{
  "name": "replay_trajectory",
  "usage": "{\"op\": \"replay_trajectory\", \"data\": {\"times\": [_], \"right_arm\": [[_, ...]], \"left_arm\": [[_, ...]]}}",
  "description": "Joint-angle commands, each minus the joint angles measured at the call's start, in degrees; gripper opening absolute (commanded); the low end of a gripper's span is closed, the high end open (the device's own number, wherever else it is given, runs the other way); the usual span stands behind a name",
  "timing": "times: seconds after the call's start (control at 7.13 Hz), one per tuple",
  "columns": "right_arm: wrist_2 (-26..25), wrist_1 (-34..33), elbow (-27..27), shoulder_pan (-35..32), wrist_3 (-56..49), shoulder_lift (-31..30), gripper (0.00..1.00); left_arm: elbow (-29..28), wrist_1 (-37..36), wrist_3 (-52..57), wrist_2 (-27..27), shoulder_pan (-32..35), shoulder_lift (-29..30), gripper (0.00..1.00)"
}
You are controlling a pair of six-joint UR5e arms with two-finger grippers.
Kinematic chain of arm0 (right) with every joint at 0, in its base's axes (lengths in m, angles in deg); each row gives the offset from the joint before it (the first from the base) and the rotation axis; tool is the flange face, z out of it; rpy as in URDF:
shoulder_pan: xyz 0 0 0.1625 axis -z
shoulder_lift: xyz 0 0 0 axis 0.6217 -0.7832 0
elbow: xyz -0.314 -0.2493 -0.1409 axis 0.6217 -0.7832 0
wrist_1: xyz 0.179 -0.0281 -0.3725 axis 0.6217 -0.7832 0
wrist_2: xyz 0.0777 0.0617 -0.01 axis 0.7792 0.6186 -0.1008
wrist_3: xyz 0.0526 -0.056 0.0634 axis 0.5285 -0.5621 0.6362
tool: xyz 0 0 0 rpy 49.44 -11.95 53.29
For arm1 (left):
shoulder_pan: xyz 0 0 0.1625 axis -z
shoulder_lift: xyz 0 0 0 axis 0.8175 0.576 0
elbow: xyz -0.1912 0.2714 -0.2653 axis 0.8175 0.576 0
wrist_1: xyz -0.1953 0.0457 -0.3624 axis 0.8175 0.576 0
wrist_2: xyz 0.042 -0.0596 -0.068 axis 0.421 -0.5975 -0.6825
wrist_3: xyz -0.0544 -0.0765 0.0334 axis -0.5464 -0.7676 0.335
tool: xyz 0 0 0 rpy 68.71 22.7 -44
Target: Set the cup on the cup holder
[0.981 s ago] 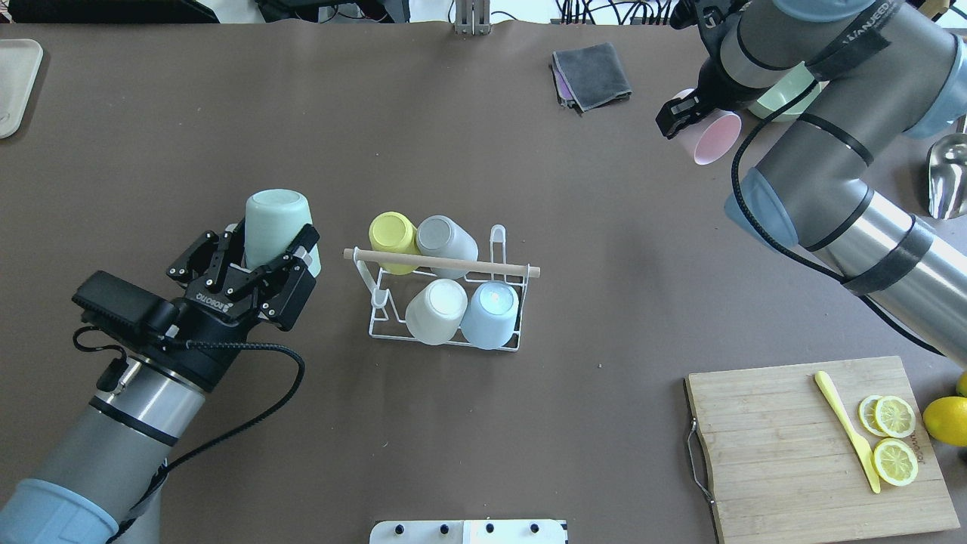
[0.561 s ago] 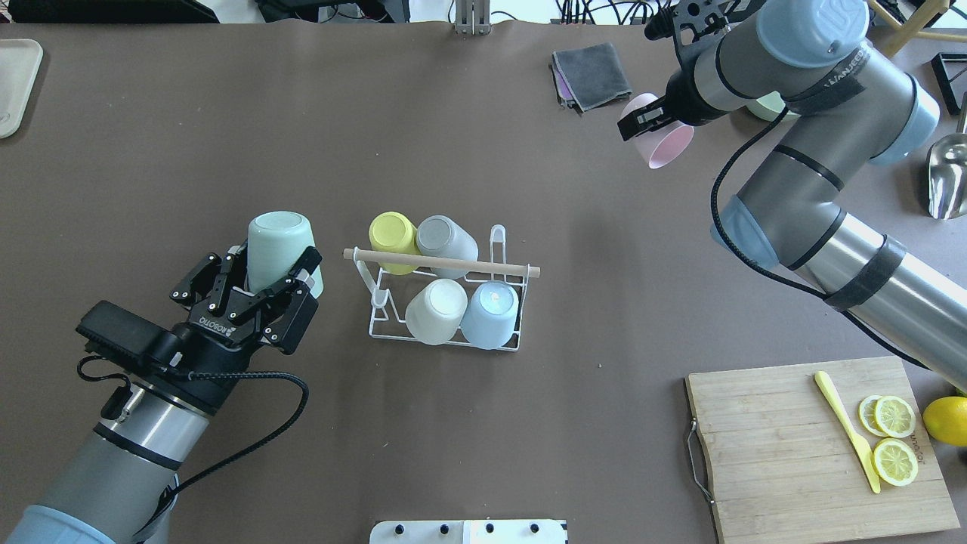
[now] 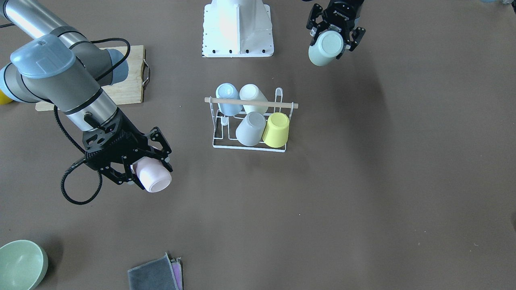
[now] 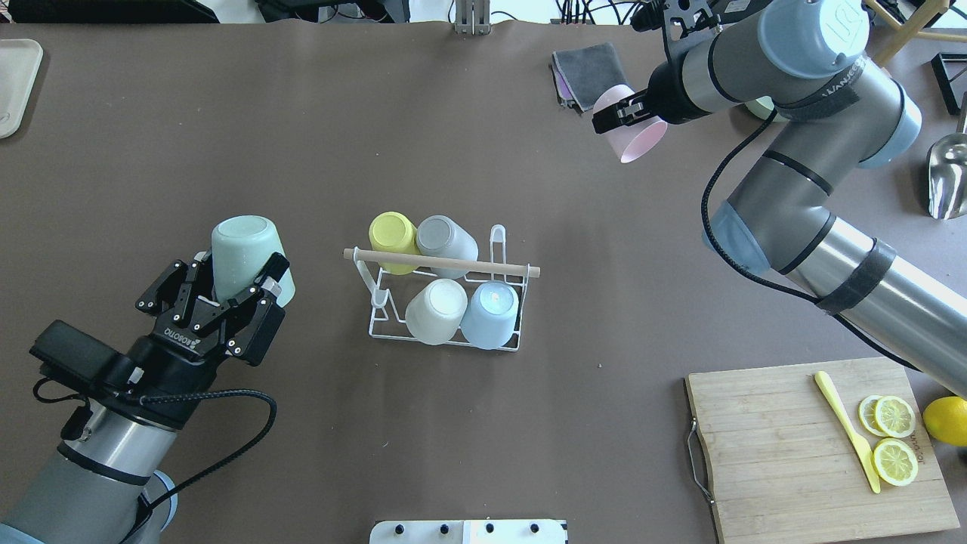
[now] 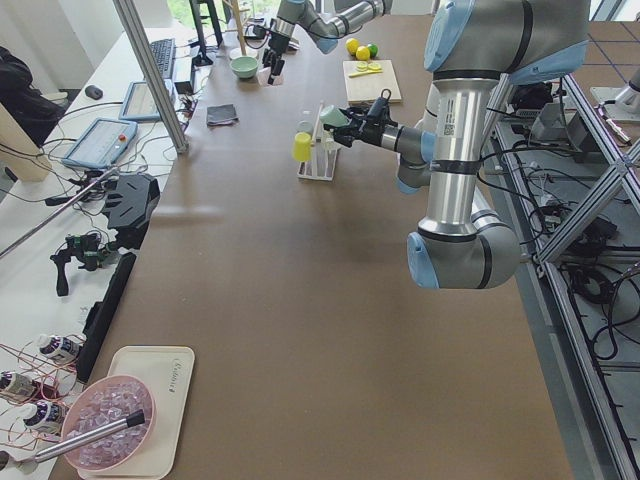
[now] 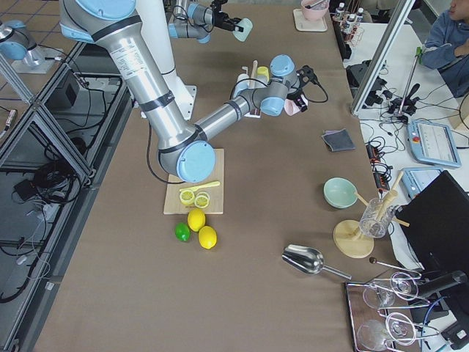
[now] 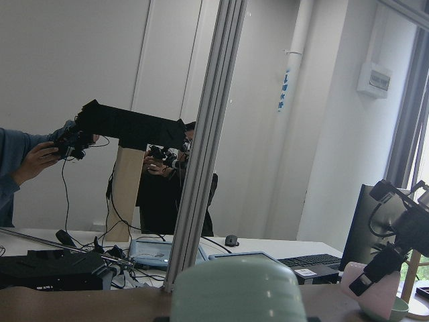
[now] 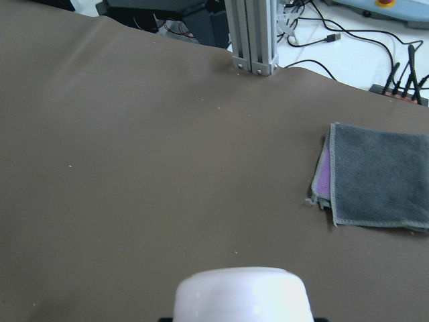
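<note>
The cup holder is a white wire rack with a wooden rod across its top, at the table's middle. It carries a yellow, a grey, a cream and a light blue cup, all upside down. My left gripper is shut on a mint green cup, held base up to the left of the rack and apart from it. The cup also shows in the left wrist view. My right gripper is shut on a pink cup, held above the table far right of the rack, next to a folded cloth.
A grey folded cloth lies at the far side. A wooden cutting board with lemon slices and a yellow knife is at the near right. A mint bowl and a metal scoop sit at the right end.
My right gripper has carried the pink cup to the left, toward the table's middle. My left gripper has moved the mint cup nearer to me and leftward, away from the rack.
</note>
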Motion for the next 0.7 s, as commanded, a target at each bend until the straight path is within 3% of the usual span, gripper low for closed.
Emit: {"op": "replay_trajectory", "data": {"times": [0.0,0.14,0.56], "right_arm": [[0.2,5.5,-1.6,0.3,1.1,0.3,0.0],[3.2,5.9,-1.6,0.0,1.0,0.3,0.0],[5.2,9.3,-0.9,-0.1,0.6,0.5,0.0]], "left_arm": [[-0.7,0.3,6.1,0.4,-3.0,4.8,0.0],[-0.1,0.4,6.1,0.5,-4.0,4.5,0.0],[-0.6,0.5,6.1,0.7,-4.2,4.1,0.0]]}}
